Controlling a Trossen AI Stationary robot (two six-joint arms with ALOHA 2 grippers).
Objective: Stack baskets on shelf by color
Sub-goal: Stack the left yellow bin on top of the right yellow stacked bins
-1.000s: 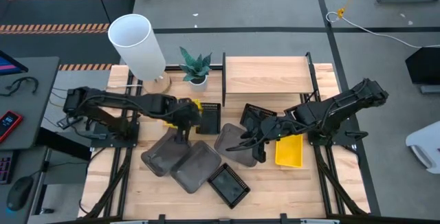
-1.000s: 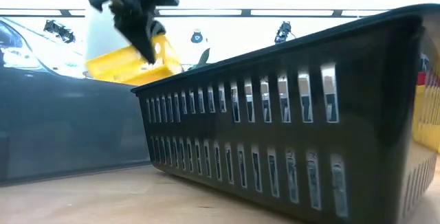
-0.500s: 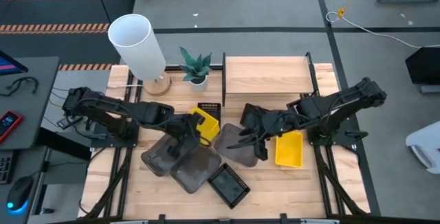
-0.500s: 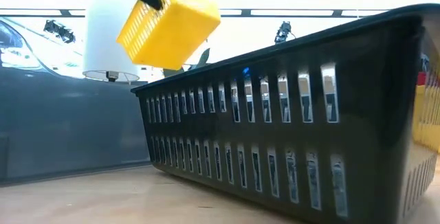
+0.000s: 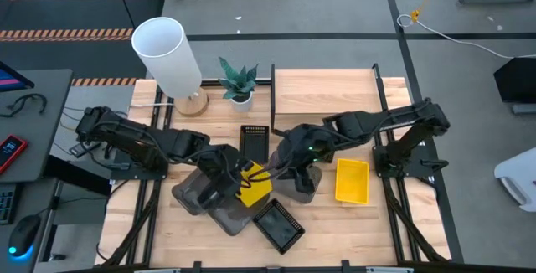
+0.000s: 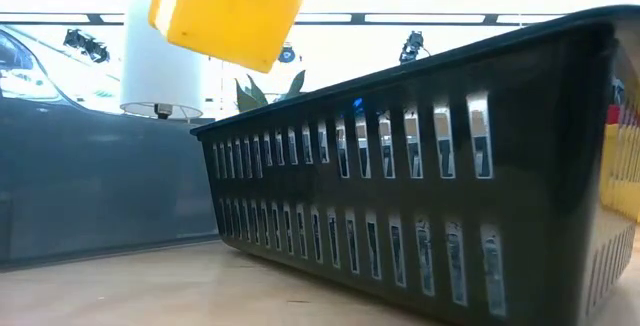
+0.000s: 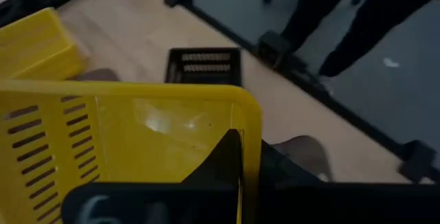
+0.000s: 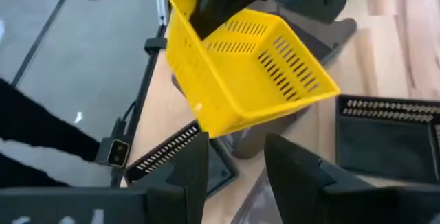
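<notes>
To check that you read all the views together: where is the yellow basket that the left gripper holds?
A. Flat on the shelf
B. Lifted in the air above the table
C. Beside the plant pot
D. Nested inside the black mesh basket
B: the left gripper holds the yellow basket by its rim, and the low view shows it hanging clear above the tabletop.

High view looks straight down on the whole table [image 5: 394,223]; low view sits at tabletop height, pressed against a black mesh basket [image 6: 420,166] — both wrist views share the lifted yellow basket [image 8: 247,66].
</notes>
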